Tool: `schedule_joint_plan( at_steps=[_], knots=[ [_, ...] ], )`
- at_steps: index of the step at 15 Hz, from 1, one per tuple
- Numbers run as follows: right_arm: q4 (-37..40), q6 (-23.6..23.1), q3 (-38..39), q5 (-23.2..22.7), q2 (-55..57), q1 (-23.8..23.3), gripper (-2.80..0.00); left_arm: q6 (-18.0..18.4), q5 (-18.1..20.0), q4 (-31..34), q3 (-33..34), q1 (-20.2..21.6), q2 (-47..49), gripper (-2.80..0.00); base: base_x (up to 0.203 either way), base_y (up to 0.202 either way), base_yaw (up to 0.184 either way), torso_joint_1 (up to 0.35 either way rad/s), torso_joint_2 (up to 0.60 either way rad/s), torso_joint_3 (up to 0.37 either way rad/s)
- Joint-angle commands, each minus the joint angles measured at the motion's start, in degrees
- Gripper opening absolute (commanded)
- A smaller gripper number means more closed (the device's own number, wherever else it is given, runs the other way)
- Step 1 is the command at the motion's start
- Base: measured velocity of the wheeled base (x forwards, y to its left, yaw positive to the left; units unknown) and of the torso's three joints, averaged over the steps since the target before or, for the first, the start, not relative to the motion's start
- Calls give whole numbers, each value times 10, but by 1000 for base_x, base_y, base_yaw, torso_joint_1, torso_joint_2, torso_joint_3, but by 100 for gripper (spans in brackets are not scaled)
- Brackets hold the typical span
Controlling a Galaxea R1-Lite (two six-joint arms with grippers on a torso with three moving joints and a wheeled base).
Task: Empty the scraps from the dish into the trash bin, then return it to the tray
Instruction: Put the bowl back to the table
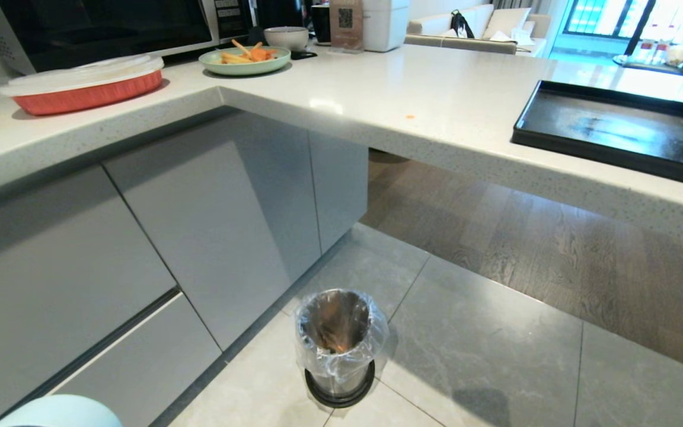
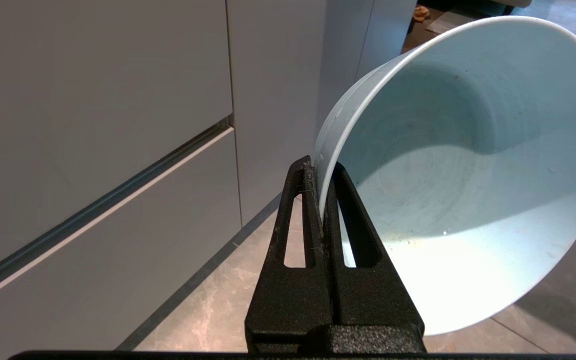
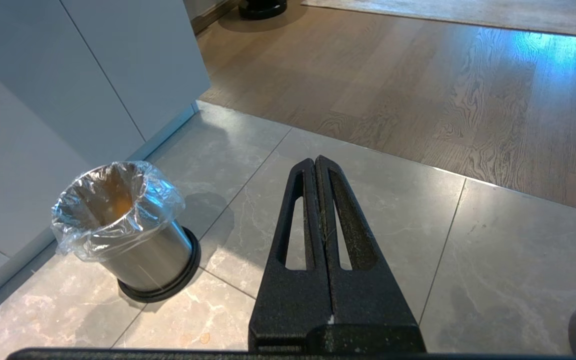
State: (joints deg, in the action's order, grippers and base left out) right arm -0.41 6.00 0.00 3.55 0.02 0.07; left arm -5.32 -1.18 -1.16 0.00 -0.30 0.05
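My left gripper (image 2: pixel 322 172) is shut on the rim of the dish (image 2: pixel 468 165), a small pale blue-white bowl that is tipped on its side with nothing in it but a few specks. A sliver of the dish (image 1: pixel 60 413) shows at the bottom left of the head view. The trash bin (image 1: pixel 337 344), shiny metal with a clear bag, stands on the floor tiles by the cabinets; orange scraps (image 1: pixel 341 340) glint inside it. It is also in the right wrist view, trash bin (image 3: pixel 123 227). My right gripper (image 3: pixel 315 162) hangs shut and empty over the tiles. The black tray (image 1: pixel 620 127) lies bare on the counter.
On the counter stand a pale green plate (image 1: pixel 245 59) with orange and yellow pieces, a grey bowl (image 1: pixel 286 37), a red baking dish (image 1: pixel 83 83) and a microwave (image 1: pixel 110 24). One orange crumb (image 1: pixel 409 117) lies on the counter. Grey cabinet fronts (image 1: pixel 187 225) flank the bin.
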Motion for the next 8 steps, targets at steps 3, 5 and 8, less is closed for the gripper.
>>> schedule_joint_plan(
  at_steps=[3, 5, 8],
  knots=[
    [0, 0, 0, 1, 0, 0, -280, 0, 0, -1, 0, 0, 0, -280, 0, 0, 0, 0, 0, 0],
    [0, 0, 0, 0, 1, 0, -280, 0, 0, -1, 0, 0, 0, -280, 0, 0, 0, 0, 0, 0],
    [0, 0, 0, 0, 0, 0, -280, 0, 0, -1, 0, 0, 0, -280, 0, 0, 0, 0, 0, 0]
  ],
)
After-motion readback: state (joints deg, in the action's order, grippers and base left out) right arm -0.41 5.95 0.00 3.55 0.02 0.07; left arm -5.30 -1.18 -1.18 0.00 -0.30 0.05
